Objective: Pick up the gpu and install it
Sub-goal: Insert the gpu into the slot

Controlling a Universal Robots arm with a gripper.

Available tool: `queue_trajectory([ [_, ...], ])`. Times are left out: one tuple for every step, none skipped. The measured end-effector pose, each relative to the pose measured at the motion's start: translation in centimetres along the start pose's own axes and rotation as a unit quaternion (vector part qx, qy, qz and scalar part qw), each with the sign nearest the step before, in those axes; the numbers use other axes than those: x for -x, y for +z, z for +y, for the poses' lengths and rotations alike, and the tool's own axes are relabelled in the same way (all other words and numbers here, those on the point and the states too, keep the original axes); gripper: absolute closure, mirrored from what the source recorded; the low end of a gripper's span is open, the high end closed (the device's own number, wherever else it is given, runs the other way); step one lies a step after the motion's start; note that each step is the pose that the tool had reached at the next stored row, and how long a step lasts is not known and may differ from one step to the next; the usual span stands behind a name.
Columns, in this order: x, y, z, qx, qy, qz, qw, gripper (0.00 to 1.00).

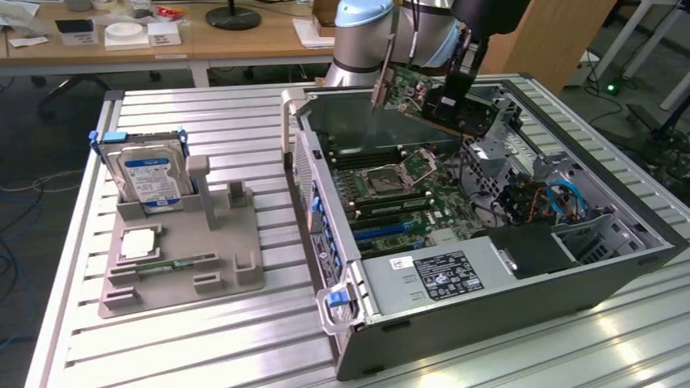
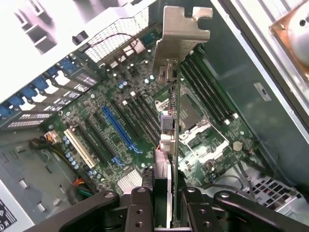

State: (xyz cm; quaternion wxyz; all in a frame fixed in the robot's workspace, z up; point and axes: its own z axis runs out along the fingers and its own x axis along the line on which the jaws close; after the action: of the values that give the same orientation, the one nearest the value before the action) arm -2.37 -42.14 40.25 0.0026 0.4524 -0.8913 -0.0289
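Pinching the gpu (image 1: 415,87) in the gripper (image 1: 458,97), closed narrow on the card's end opposite the silver bracket. Hanging tilted in the air over the open computer case (image 1: 506,283), near its rear corner, clear of the motherboard (image 1: 415,194) below.

In the exterior view: seen broadside, green face showing, bracket toward the exterior view's left. Also taking in the hard drive (image 1: 151,179), upright in a grey holder (image 1: 189,267) on the slatted desk (image 1: 216,113), well apart from the case.

In the wrist view: seen edge-on, running straight out from between the fingers (image 2: 140,208) to the bracket. Underneath, on the board, a blue slot (image 2: 118,128) to one side of the card's edge and the processor socket (image 2: 190,116) to the other.
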Motion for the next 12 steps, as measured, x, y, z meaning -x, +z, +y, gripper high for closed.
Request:
queue_trajectory([
  [0.0,0.0,0.0,0.0001,-0.007,0.0003,1.0,0.73],
  [-0.01,0.0,0.0,0.0003,-0.013,0.0007,0.9999,0.73],
  [-0.01,0.0,-0.01,0.0004,-0.019,0.001,0.9998,0.73],
  [-0.02,0.0,-0.01,0.0005,-0.026,0.0014,0.9997,0.73],
  [-0.02,0.0,-0.01,0.0007,-0.032,0.0017,0.9995,0.73],
  [-0.02,0.0,-0.01,0.0008,-0.038,0.002,0.9993,0.73],
  [-0.03,0.0,-0.02,0.001,-0.045,0.0024,0.999,0.73],
  [-0.03,0.0,-0.02,0.0011,-0.051,0.0027,0.9987,0.73],
  [-0.04,0.0,-0.02,0.0012,-0.057,0.0031,0.9984,0.73],
  [-0.04,0.0,-0.02,0.0014,-0.063,0.0034,0.998,0.73],
  [-0.05,0.0,-0.03,0.0015,-0.069,0.0037,0.9976,0.73],
  [-0.05,0.0,-0.03,0.0016,-0.076,0.004,0.9971,0.73],
])
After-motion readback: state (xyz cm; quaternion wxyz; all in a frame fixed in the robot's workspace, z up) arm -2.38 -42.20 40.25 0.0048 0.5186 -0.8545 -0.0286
